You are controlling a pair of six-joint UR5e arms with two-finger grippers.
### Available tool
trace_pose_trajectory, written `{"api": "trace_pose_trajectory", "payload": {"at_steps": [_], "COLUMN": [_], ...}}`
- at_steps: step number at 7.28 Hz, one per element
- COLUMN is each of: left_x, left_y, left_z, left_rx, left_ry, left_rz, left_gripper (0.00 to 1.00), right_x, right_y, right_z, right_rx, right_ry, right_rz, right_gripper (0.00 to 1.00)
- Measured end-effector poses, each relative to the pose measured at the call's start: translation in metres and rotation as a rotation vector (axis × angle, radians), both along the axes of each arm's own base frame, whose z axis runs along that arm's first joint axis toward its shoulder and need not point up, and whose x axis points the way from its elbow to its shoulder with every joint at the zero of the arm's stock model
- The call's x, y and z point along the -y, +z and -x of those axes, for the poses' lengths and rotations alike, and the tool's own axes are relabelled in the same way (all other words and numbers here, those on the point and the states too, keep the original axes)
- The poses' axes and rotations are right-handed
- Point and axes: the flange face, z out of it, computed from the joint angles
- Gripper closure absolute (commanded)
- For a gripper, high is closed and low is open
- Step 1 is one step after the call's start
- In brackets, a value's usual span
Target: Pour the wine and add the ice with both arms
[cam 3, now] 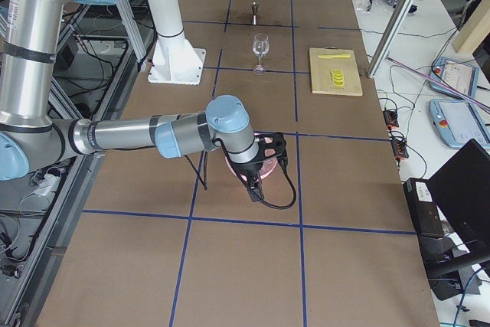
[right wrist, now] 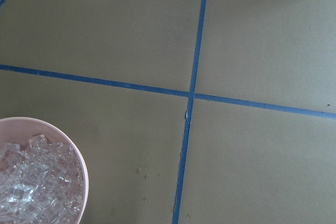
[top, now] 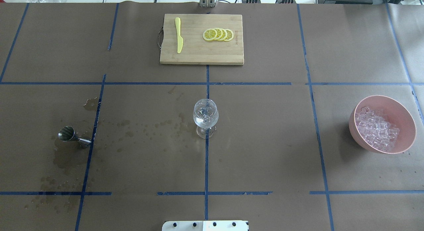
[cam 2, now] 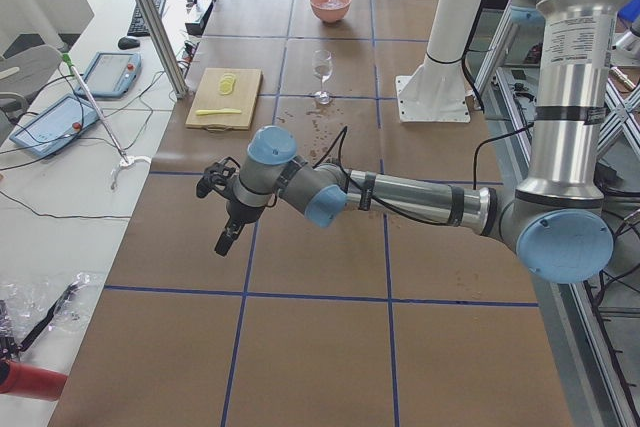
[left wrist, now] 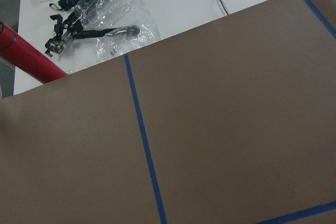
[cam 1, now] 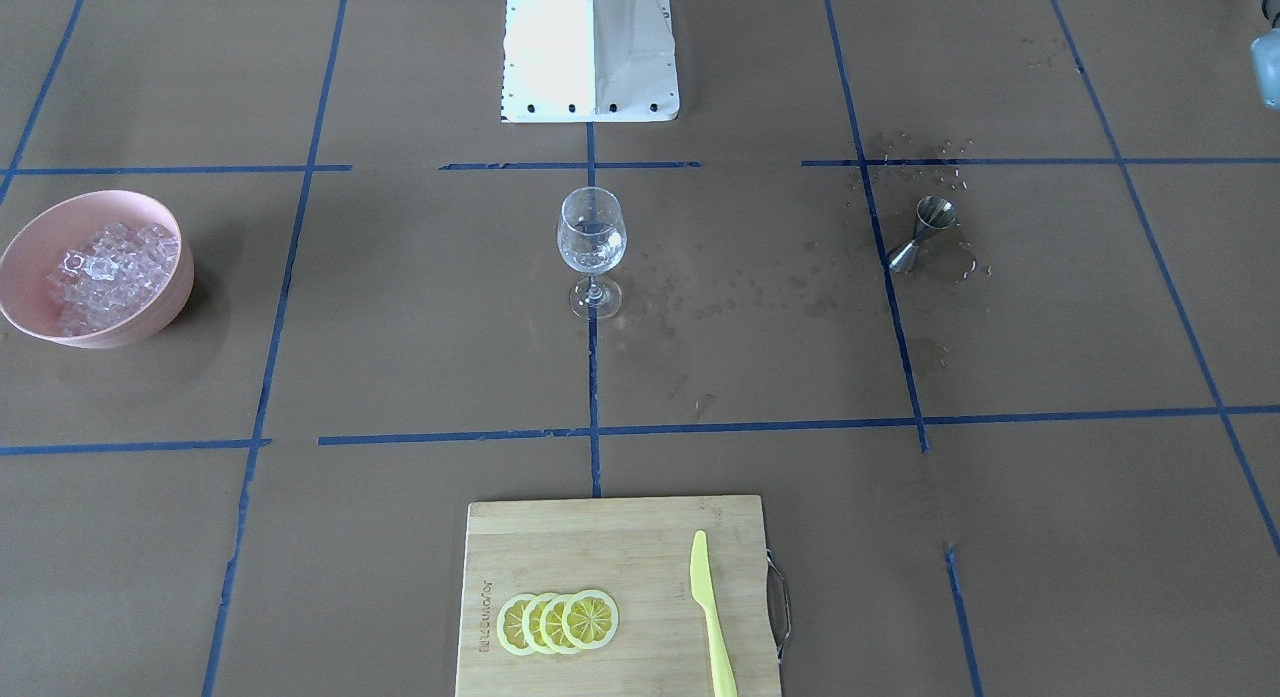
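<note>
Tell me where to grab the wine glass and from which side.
Take the wine glass by its thin stem, coming in level from the side. It stands upright; the rounded bowl above and flat foot below would likely keep a closed grip from sliding off.

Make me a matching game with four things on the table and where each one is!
Things:
1. ice
2. knife
3. glass
4. jigger

Places:
a. on the board
b. among wet spots
c. in the pink bowl
d. standing upright in the middle

Pairs: 1-c, 2-a, 3-d, 4-b
</note>
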Motion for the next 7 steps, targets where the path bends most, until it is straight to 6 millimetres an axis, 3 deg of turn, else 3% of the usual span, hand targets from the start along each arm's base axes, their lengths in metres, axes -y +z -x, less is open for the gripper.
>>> {"api": "trace_pose_trajectory", "payload": {"at_steps": [2, 4, 6, 7], "left_x": [-0.034, -0.078, -0.095, -0.096], "left_y": [0.045, 0.075, 0.082, 0.081], "left_z": [0.034, 0.039, 0.038, 0.038], "left_rx": [-0.015, -0.169, -0.223, -0.228], "left_ry": [0.07, 0.098, 0.104, 0.107], "left_rz": [0.13, 0.286, 0.322, 0.32], "left_gripper": [0.0, 0.0, 0.0, 0.0], "right_x": [0.0, -0.001, -0.001, 0.001], "right_y": [-0.001, -0.007, -0.03, -0.046], "right_z": [0.001, 0.004, 0.011, 0.027], "right_rx": [0.01, 0.05, 0.089, 0.104], "right_ry": [-0.002, -0.01, 0.017, 0.013], "right_rz": [0.001, -0.006, 0.005, 0.018], "right_gripper": [0.0, 0.0, 0.0, 0.0]}}
